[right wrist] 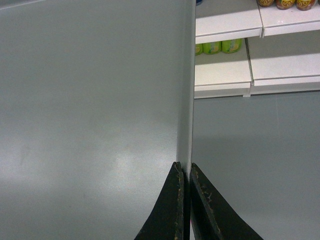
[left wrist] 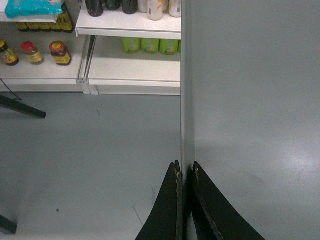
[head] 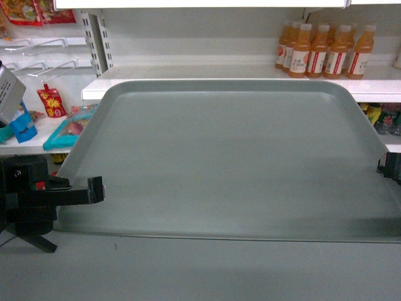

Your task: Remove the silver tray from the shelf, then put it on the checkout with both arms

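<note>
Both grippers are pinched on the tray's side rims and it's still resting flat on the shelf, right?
Not quite. Both grippers, left and right, do pinch the silver tray by its side rims, but both wrist views show bare floor beneath it, so it is off the shelf.

Silver tray's (head: 238,163) right corner cut off.

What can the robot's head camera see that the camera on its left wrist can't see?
Only the head view shows nearly the whole silver tray, the orange drink bottles behind it, and both arms.

Only the left wrist view shows the left end effector pinching the tray's rim up close, the floor underneath, and jars on a low shelf.

Both show the tray and the left end effector.
</note>
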